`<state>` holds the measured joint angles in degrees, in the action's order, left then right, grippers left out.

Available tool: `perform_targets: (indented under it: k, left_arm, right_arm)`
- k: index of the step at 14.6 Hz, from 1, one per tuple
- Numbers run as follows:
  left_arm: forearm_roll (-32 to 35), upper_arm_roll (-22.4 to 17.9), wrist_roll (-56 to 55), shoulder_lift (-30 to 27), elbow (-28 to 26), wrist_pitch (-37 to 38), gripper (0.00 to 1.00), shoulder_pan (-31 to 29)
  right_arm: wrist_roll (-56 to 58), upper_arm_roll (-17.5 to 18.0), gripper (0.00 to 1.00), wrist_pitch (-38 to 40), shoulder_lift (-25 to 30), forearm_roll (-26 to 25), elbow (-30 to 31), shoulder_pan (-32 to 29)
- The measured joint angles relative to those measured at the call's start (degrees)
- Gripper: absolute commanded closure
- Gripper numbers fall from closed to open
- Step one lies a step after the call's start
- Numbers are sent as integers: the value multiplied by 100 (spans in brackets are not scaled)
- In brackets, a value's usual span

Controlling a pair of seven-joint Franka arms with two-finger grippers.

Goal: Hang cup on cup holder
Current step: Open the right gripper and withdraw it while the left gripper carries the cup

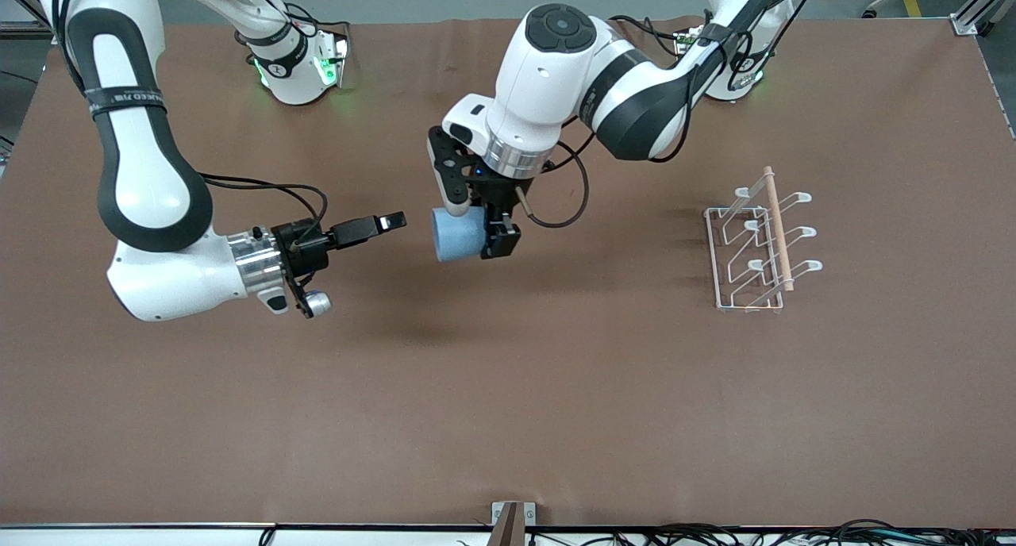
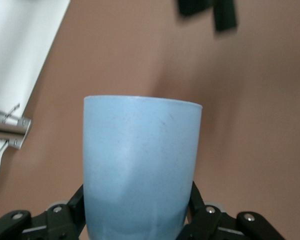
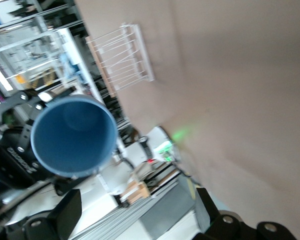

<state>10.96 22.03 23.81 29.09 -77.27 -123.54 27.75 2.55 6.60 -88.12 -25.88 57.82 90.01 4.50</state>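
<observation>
My left gripper (image 1: 479,230) is shut on the light blue cup (image 1: 456,235) and holds it on its side in the air over the middle of the table. In the left wrist view the cup (image 2: 142,165) sits between the black fingers (image 2: 72,207). My right gripper (image 1: 389,222) is open and empty, level with the cup and a short gap from its mouth. In the right wrist view the cup's open mouth (image 3: 72,135) faces the right gripper (image 3: 135,210). The white wire cup holder (image 1: 758,244) stands on the table toward the left arm's end, and it also shows in the right wrist view (image 3: 121,57).
A light wooden dowel (image 1: 778,228) runs across the top of the holder. The brown table cover (image 1: 508,387) spreads wide nearer the front camera. The right gripper's fingers (image 2: 224,15) show in the left wrist view above the cup.
</observation>
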Motion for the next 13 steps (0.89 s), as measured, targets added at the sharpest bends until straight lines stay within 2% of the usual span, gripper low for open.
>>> perform_targets:
  k: [8,10,13]
  left_arm:
    - [809,-13,1303,-98,58,2395,36,-989]
    - [1213,-15,1482,-142,63,2948,36,-1216]
    - [2099,-12,1750,-202,63,3715,36,-1288]
  right_arm:
    - [-86,-406,0,-444,807,-3100,-29,-180]
    - [-86,-414,0,-609,1062,-4104,-39,-173]
    - [-86,-391,0,-635,1501,-5074,-54,-143]
